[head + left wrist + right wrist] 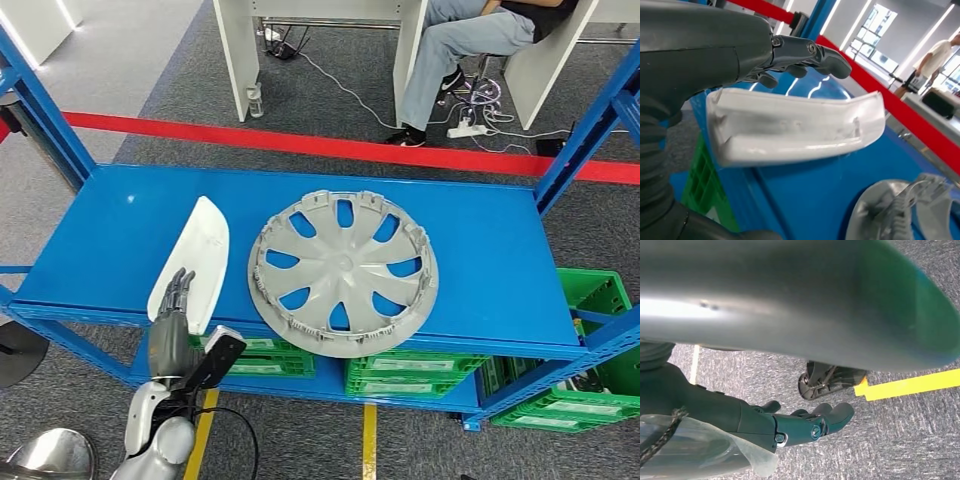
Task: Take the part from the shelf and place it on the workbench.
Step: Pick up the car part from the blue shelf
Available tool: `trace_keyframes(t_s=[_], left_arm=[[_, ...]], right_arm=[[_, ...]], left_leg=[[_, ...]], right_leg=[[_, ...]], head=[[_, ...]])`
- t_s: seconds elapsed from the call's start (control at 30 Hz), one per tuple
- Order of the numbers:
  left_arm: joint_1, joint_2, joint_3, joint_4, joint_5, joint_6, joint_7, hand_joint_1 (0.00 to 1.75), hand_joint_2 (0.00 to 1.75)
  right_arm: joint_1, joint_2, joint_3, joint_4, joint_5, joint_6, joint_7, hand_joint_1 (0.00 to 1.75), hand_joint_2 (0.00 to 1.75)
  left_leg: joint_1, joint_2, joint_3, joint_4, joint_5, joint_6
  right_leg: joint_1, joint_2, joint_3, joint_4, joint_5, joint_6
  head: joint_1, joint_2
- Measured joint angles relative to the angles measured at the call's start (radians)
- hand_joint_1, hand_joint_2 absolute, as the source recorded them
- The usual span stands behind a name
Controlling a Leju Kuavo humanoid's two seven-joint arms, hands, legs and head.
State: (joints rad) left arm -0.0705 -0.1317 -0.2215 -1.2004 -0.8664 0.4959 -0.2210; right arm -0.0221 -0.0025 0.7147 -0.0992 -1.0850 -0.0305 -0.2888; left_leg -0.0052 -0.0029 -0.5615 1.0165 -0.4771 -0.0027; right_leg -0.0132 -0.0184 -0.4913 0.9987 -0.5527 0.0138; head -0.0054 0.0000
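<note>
We see round grey plastic wheel cover point(343, 270) lying flat on shelf top, right of centre, its front edge overhanging shelf lip. Green plastic crates point(411, 376) sit on lower level beneath it, more green crates point(596, 300) at right. Red tape line point(317, 145) crosses grey carpet behind. Seated person point(460, 45) at white desk point(241, 55) beyond, white power strip point(466, 129) by their feet. Yellow floor line point(369, 440) runs below.

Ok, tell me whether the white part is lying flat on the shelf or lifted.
I cannot say which: the left hand is open at the white part, fingers over its top. Whether its far end touches the blue shelf, I cannot tell.
</note>
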Motion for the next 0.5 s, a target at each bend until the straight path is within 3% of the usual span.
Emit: trace_keyframes(t_s=[0.5], left_arm=[[0.011,-0.004,0.017,0.046,-0.029,-0.010,0.003,0.00,1.75]], right_arm=[[-0.003,-0.001,0.015,0.000,-0.014,-0.005,0.003,0.00,0.00]], left_leg=[[0.000,0.000,0.000,0.000,0.000,0.000]], right_leg=[[0.000,0.000,0.000,0.000,0.000,0.000]], head=[[0.000,0.000]])
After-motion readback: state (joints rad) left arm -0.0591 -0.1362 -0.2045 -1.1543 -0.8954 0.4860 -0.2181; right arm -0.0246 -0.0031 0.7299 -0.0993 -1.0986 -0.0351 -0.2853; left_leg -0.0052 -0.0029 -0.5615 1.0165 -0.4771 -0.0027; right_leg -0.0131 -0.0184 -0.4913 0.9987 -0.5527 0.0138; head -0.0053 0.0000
